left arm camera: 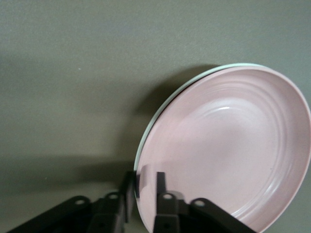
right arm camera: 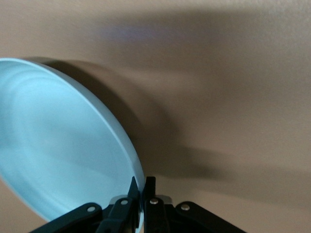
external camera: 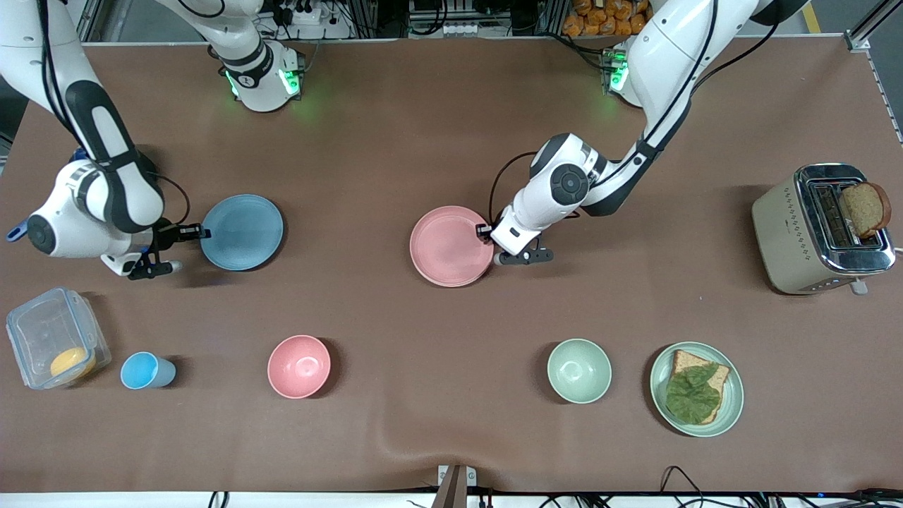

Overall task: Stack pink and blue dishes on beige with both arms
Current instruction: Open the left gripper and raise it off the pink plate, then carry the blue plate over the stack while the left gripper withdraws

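The light blue plate [external camera: 242,232] lies toward the right arm's end of the table. My right gripper [external camera: 202,231] is shut on its rim, and the right wrist view shows the fingers [right arm camera: 150,187] pinching the blue plate [right arm camera: 58,145] at its edge. The pink plate [external camera: 451,245] lies mid-table. My left gripper [external camera: 487,232] is letting go of its rim on the side toward the left arm's end. In the left wrist view, one finger [left arm camera: 160,182] is inside the pink plate [left arm camera: 228,145] and the other is outside. A thin pale edge runs under the pink rim. The beige plate shows only by this edge.
Near the front camera stand a clear container [external camera: 56,346], a small blue cup [external camera: 146,370], a deep pink bowl [external camera: 299,366], a pale green bowl [external camera: 579,370] and a green plate [external camera: 734,406] with bread and a leaf. A toaster [external camera: 797,233] stands at the left arm's end.
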Controlling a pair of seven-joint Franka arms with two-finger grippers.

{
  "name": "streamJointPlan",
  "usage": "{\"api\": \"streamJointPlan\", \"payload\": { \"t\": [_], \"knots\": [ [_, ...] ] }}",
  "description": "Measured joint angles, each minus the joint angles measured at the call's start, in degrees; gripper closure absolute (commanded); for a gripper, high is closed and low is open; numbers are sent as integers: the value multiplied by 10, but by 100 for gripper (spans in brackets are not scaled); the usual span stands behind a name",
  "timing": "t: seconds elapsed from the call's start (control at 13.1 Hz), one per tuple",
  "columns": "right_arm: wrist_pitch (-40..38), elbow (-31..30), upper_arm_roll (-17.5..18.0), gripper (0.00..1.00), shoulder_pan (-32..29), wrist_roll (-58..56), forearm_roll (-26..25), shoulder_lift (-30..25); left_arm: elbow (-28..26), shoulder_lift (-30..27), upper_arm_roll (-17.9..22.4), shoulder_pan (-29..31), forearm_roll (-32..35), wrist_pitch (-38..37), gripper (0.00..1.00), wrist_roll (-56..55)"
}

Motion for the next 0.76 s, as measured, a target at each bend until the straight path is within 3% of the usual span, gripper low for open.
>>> {"api": "streamJointPlan", "payload": {
  "t": [0.38,0.76],
  "knots": [
    [-54,43,0,100,0,0,2,1,23,-12,1,8,6,0,0,1],
    [-128,92,2,100,6,20,3,3,35,-135,3,89,86,-109,0,16]
  ]
}}
